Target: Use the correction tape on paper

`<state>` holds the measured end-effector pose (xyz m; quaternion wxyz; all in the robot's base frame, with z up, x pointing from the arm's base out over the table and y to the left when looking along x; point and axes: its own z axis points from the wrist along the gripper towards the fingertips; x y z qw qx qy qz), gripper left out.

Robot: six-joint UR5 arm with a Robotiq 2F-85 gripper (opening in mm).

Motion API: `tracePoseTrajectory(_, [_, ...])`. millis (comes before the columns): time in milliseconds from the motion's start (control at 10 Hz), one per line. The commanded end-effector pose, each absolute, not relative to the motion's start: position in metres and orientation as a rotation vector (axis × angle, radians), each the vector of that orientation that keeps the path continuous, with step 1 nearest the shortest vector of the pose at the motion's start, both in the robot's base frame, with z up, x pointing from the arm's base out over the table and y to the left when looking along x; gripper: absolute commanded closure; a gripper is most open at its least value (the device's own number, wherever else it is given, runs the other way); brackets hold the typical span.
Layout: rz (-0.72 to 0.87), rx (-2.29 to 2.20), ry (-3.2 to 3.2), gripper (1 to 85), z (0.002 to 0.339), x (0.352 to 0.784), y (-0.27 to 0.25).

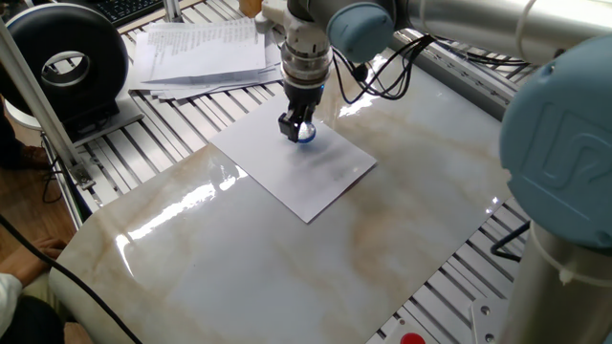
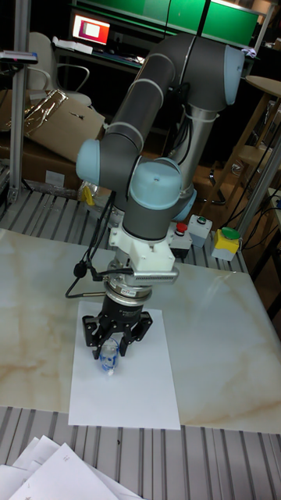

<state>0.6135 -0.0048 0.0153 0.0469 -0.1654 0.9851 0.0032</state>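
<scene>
In the fixed view the pincer [image 1: 297, 127] points straight down over the far corner of the paper [image 1: 296, 167], opening around the correction tape [image 1: 305, 133], whose blue body shows between the fingers with its lower end at the sheet. The paper lies flat on the marble desk [image 1: 287, 258], near a stack of printed papers [image 1: 206, 53] farther back on the left.

In the tall fixed view the correction tape [image 2: 108, 356] sits tilted between the opening fingers, tip on or just above the paper [image 2: 129, 387] (contact is too fine to tell). The step in hand looks like setting the tape down. Next, the pincer needs to let go of the tape fully and lift away from the sheet.
</scene>
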Motion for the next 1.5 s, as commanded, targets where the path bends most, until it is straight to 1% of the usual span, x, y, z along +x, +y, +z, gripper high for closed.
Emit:
tracePoseTrajectory(0, [0.052, -0.499, 3.003, 29.3, 0.014, 0.617, -0.003])
tracePoseTrajectory(200, [0.056, -0.525, 3.018, 29.3, 0.019, 0.613, -0.013])
tracePoseTrajectory(400, [0.080, -0.503, 3.028, 30.0, 0.034, 0.603, -0.014])
tracePoseTrajectory(600, [0.027, -0.437, 3.055, 34.0, 0.048, 0.590, -0.033])
tracePoseTrajectory(700, [0.017, -0.380, 3.054, 39.3, 0.053, 0.587, -0.035])
tracePoseTrajectory(800, [0.016, -0.336, 3.045, 49.3, 0.057, 0.587, -0.036])
tracePoseTrajectory(900, [-0.007, -0.263, 3.052, 75.3, 0.058, 0.586, -0.042])
tracePoseTrajectory(1000, [-0.004, -0.194, 3.053, 84.0, 0.061, 0.584, -0.043])
tracePoseTrajectory(1400, [0.076, -0.043, 3.036, 84.0, 0.062, 0.592, -0.035])
